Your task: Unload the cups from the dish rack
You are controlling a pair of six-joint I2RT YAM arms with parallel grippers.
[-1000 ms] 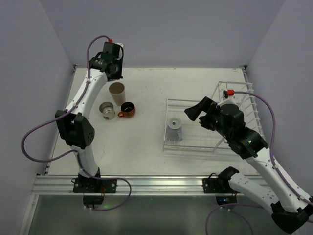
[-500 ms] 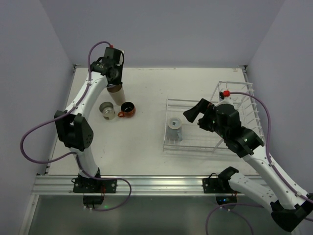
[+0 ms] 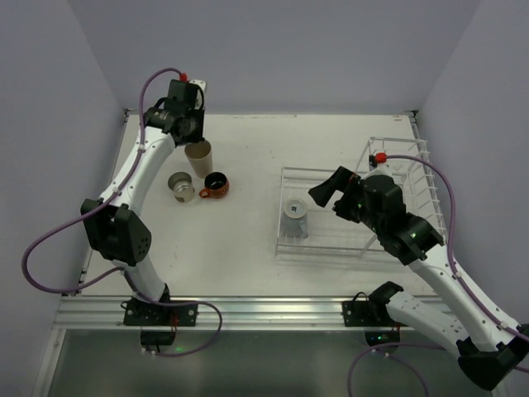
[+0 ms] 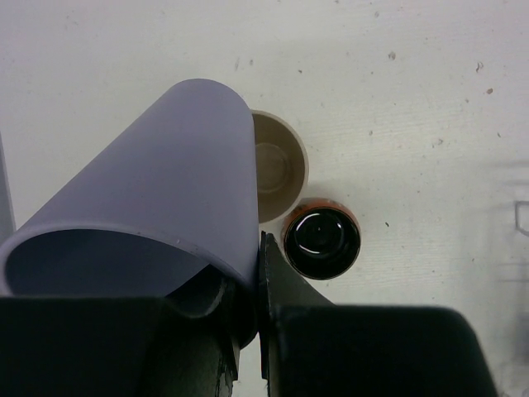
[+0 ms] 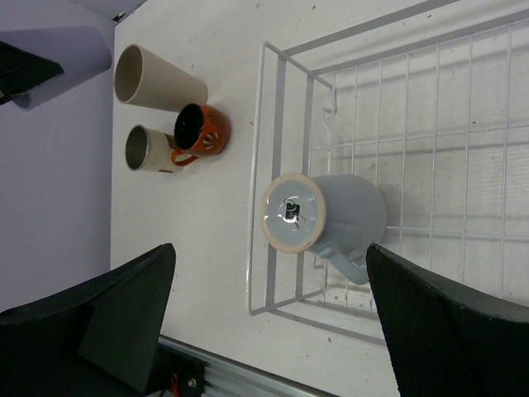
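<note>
Cups are sitting in a tight group on the far left of the white tabletop (image 3: pixel 248 265) in the overhead view: a tall beige plastic tumbler (image 3: pixel 198 155) farthest back, a short cream-grey cup (image 3: pixel 181 185) in front of it, and an orange-red handled mug with a dark inside (image 3: pixel 216 184) just beside that one, all upright. The left gripper (image 3: pixel 187 126) is hanging above the beige tumbler, though this view is not showing what it is carrying. To the right, the white wire dish rack (image 3: pixel 331 238) is lying with its low tray toward the middle and its taller basket at the right edge. A short light blue-grey handled cup (image 3: pixel 296 217) is standing upside down in the tray near its left edge. The right gripper (image 3: pixel 333 195) is hovering over the tray just beside that cup, spread wide and carrying nothing. The left wrist view is showing the left gripper's dark fingers (image 4: pixel 285 285) closing on the wall of a tall lavender plastic tumbler (image 4: pixel 149 182) at its open end. The tumbler is tilting away from the camera, with the beige tumbler and the orange-red mug below it. The right wrist view is looking down between the two widely parted black fingers (image 5: pixel 124 314) at the blue-grey cup, its pale base facing up, its handle on the near side, apart from both fingers.
</note>
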